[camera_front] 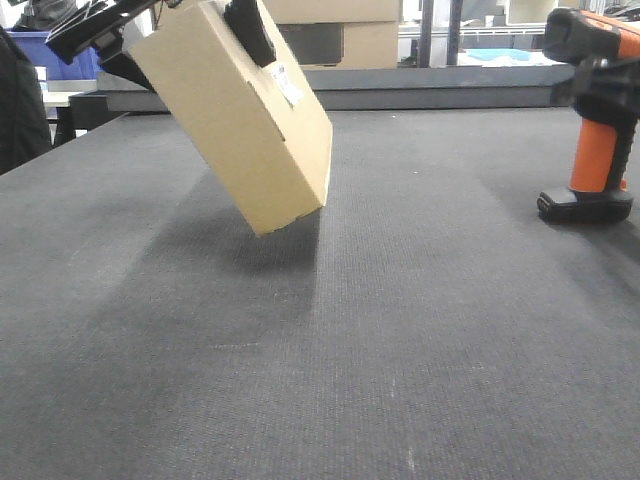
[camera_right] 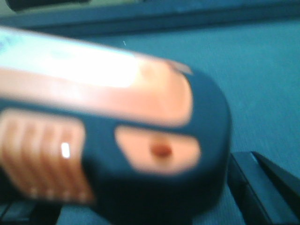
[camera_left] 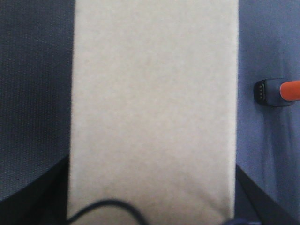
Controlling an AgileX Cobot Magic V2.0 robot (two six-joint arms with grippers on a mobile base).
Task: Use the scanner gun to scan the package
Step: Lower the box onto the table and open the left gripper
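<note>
exterior front-facing: left tool [camera_front: 188, 45] clamps the tilted package [camera_front: 240, 130], scanner gun [camera_front: 598, 150] well apart.

The front view sat low over the table [camera_front: 420, 380], facing across it: box [camera_front: 240, 130] upper left, scanner [camera_front: 595, 150] far right. The left wrist view looked close along the box, scanner at right edge. The right wrist view crowded the scanner, blurred.
</note>
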